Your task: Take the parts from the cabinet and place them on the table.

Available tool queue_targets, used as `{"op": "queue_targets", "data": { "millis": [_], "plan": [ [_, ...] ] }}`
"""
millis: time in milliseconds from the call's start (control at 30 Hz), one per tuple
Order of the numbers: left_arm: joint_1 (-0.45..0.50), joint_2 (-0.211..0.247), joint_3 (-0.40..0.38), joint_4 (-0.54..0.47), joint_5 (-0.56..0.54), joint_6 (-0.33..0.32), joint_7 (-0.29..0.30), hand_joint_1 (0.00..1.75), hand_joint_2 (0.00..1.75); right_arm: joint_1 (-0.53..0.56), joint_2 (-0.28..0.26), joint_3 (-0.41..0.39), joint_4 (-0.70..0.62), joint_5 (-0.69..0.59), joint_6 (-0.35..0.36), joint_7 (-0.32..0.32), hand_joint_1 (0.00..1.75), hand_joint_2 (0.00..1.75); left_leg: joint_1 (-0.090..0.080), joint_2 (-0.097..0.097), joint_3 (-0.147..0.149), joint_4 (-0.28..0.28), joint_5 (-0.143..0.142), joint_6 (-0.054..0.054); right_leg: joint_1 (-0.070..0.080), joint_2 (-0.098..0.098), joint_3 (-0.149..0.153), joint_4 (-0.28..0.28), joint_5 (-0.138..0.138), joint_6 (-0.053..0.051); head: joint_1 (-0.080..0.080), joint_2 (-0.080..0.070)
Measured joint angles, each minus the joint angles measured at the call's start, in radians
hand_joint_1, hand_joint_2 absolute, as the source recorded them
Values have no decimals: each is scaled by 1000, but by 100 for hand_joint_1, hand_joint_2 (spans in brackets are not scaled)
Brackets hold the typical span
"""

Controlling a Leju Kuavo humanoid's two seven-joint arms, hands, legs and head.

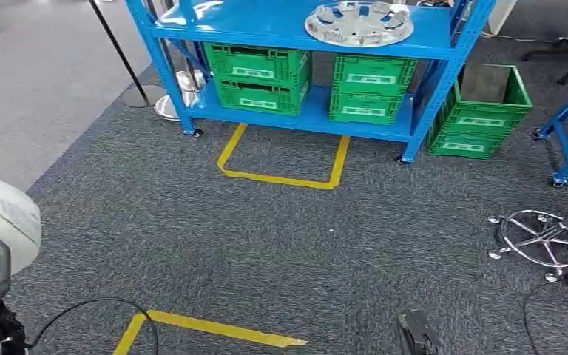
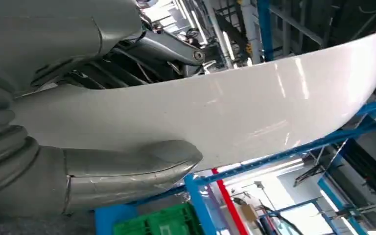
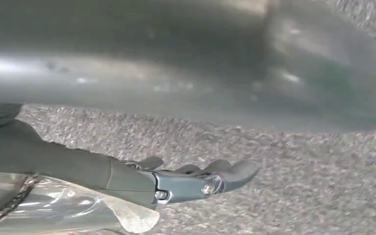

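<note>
— Two hands: what does yours on the left do?
— Your left hand (image 2: 103, 166) grips a white panel (image 2: 254, 103), thumb pressed on its face; in the head view the panel (image 1: 0, 214) sits at the lower left.
— And the right?
— Your right hand (image 3: 196, 181) hangs over carpet (image 3: 274, 196), fingers apart, holding nothing.
— The rack?
— A hubcap (image 1: 359, 22) lies at the right end of the blue rack's (image 1: 296, 33) top shelf, green crates (image 1: 259, 78) below.

Grey ribbed wrist cover, thick grey thumb (image 2: 132, 169), dark fingers (image 3: 200, 178).
</note>
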Motion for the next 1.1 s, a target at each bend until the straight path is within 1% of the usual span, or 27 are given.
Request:
{"op": "queue_targets", "data": {
  "millis": [33, 67, 100, 200, 233, 267, 333, 367, 400, 433, 500, 533, 567, 600, 633, 667, 700, 733, 767, 800, 833, 867, 900, 933, 967, 1067, 1100],
  "plan": [
    [-1, 1, 3, -3, -2, 0, 0, 175, 175, -2, 0, 0, -2, 1, 0, 0, 0, 0, 1, 0, 26, -53, 22, 18, 12, -2, 14, -24, 8, 2, -4, 0],
    [-1, -2, 3, -3, -2, 0, 0, 175, 175, 0, -1, 0, -3, 2, -1, -1, 0, 0, 13, 2, 51, -98, 46, 10, 11, 0, 7, -15, -7, -4, 1, 0],
    [-5, -2, 4, -3, -1, 2, 0, 175, 175, -2, -1, 0, -3, 2, -1, 0, 0, 0, 19, -3, 58, -122, 58, 15, 10, 4, -11, 29, -47, -3, 7, 0],
    [-2, -5, 5, -3, -1, 2, 2, 175, 175, -1, -1, 0, -3, 2, -2, 2, 0, 0, 34, -19, 41, -118, 69, -1, -5, 5, -110, 238, -139, 22, 5, 0],
    [-2, -7, 5, -3, -1, 2, 2, 175, 175, 1, -1, 0, -3, 3, -2, 3, 0, 0, 42, -28, 34, -112, 69, -12, -12, 5, -120, 260, -136, 32, 5, 0],
    [-1, -8, 5, -2, -1, 2, 2, 175, 175, 2, -1, 0, -3, 3, -2, 3, 0, 0, 52, -38, 26, -100, 66, -25, -20, 5, -103, 229, -107, 44, 7, 0],
    [0, -8, 5, -2, -1, 2, 2, 175, 175, 0, -1, 0, -3, 3, -2, 3, 0, 0, 75, -56, 4, -62, 55, -53, -39, 12, -17, 71, -29, 67, 8, 0],
    [-2, -8, 5, -2, -1, 2, 2, 175, 175, -1, -1, 0, -3, 3, -2, 3, 0, 0, 79, -64, -12, -30, 44, -71, -52, 50, 21, -3, -30, 82, 6, 0],
    [0, -8, 6, -3, -1, 2, 2, 175, 175, -2, 1, 0, -3, 3, -2, 4, 0, 0, 79, -72, -25, -14, 35, -85, -35, 88, 12, 25, -53, 76, 13, 0],
    [1, -9, 6, -3, -1, 2, 2, 175, 175, -2, 2, 0, -3, 3, -2, 5, 0, 0, 78, -77, -30, 1, 28, -93, -37, 68, 9, 34, -52, 33, 8, 0],
    [0, -8, 6, -3, -2, 2, 1, 175, 175, 2, -2, -1, -3, 3, -3, 4, 0, 0, 84, -92, -28, -14, 36, -103, -29, 53, 12, 41, -53, 12, -1, 0],
    [3, -10, 7, -2, -1, 3, 2, 175, 175, -1, -2, -1, -3, 3, -3, 4, 0, 0, 91, -98, -30, -18, 47, -112, -26, 42, 8, 33, -44, 0, -1, 0],
    [8, -9, 8, -2, -1, 3, 1, 175, 175, -5, -1, -1, -3, 3, -3, 3, 0, 0, 94, -66, -39, 0, 37, -106, -28, 29, 17, 26, -30, -15, -3, 0],
    [7, -8, 8, -2, -1, 3, 2, 175, 175, -5, -1, -1, -3, 3, -3, 2, 0, 0, 87, -37, -60, 46, -4, -96, -26, 22, 11, 25, -27, -23, -6, 0],
    [4, -8, 8, -2, -1, 3, 2, 175, 175, -2, -1, -2, -3, 3, -3, 3, 0, 0, 82, -25, -92, 121, -53, -91, -26, 9, 6, 25, -23, -25, -13, 0],
    [4, -8, 8, -2, -1, 3, 2, 175, 175, 3, -1, -2, -3, 3, -3, 3, 0, 0, 79, -21, -136, 230, -108, -91, -25, -10, 1, 26, -21, -24, -13, 0],
    [4, -8, 8, -2, -1, 3, 2, 175, 175, 5, -1, -2, -3, 3, -3, 3, 0, 0, 79, -20, -159, 294, -133, -91, -24, -22, -1, 26, -20, -22, -13, 0],
    [7, -8, 8, -2, -1, 3, 2, 175, 175, 5, -1, -2, -3, 3, -2, 3, 0, 0, 79, -19, -166, 327, -140, -90, -24, -37, -2, 26, -18, -20, -13, 0],
    [7, -8, 8, -2, -1, 3, 2, 175, 175, 5, -1, -2, -3, 3, -2, 3, 0, 0, 80, -15, -148, 308, -124, -89, -25, -50, -2, 26, -19, -17, -13, 0],
    [7, -8, 8, -2, -1, 3, 2, 175, 175, 4, -1, -2, -3, 3, -2, 3, 0, 0, 81, -8, -113, 249, -94, -90, -29, -62, -1, 26, -19, -11, -13, 0],
    [7, -8, 8, -2, -1, 3, 2, 175, 175, 2, -1, -2, -3, 3, -2, 3, 0, 0, 83, 7, -60, 157, -55, -94, -36, -73, 0, 29, -22, -1, -12, 0],
    [6, -8, 8, -2, -1, 3, 2, 175, 175, 1, -1, -2, -3, 3, -1, 3, 0, 0, 87, 46, -7, 63, -26, -105, -41, -83, 1, 36, -28, 16, -14, 0],
    [5, -8, 8, -2, -1, 3, 2, 175, 175, -1, -2, -2, -3, 3, -2, 3, 0, 0, 83, 68, -6, 53, -44, -113, -37, -89, -1, 40, -31, 29, -14, 0],
    [5, -8, 8, 0, -1, 3, 2, 175, 175, -1, -7, -2, -3, 3, -2, 3, 0, 0, 77, 68, -8, 62, -43, -113, -31, -89, -7, 40, -33, 33, -17, 0],
    [5, -9, 8, -1, -1, 3, 1, 175, 175, -1, -11, -2, -4, 4, -3, 3, 0, 0, 77, 55, -16, 58, -37, -94, -35, -96, -7, 45, -42, 42, -15, 0],
    [7, -9, 11, -1, -1, 3, 2, 175, 175, -2, -8, -2, -4, 3, -2, 3, 0, 0, 65, 20, -28, 60, -34, -63, -43, -120, 22, 14, -26, 60, -13, 0],
    [9, -8, 12, -3, -1, 3, 2, 175, 175, -3, -1, -2, -4, 4, -1, 3, 0, 0, 62, 5, -29, 54, -29, -50, -52, -115, 14, 14, -32, 66, -9, 0]
  ]
}}
